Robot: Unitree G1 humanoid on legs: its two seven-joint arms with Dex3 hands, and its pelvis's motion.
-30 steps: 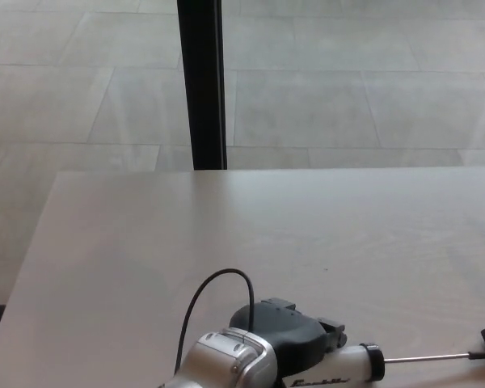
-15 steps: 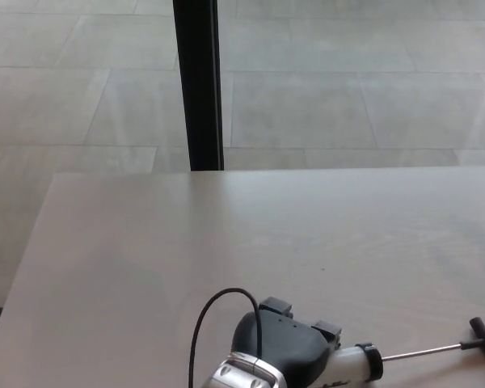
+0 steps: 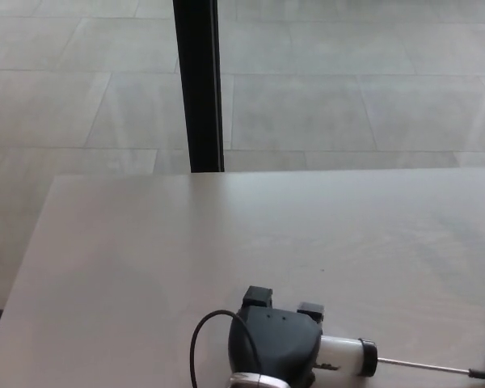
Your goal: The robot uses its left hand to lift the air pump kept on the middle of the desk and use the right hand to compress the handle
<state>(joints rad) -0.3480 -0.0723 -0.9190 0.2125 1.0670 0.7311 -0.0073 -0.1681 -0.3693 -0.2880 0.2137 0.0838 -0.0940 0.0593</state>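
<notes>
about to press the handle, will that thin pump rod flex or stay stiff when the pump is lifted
The rod looks like thin metal, drawn out straight, so probably stiff but bendable under sideways load. The pump barrel is round, so it may roll if the left hand lets go.

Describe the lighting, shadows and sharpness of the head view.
Head view: soft, even daylight with no harsh glare; the desk looks pale and washed, with only a faint shadow left of the left hand; the hand and air pump are cropped by the bottom edge; the thin rod looks slightly soft.
</notes>
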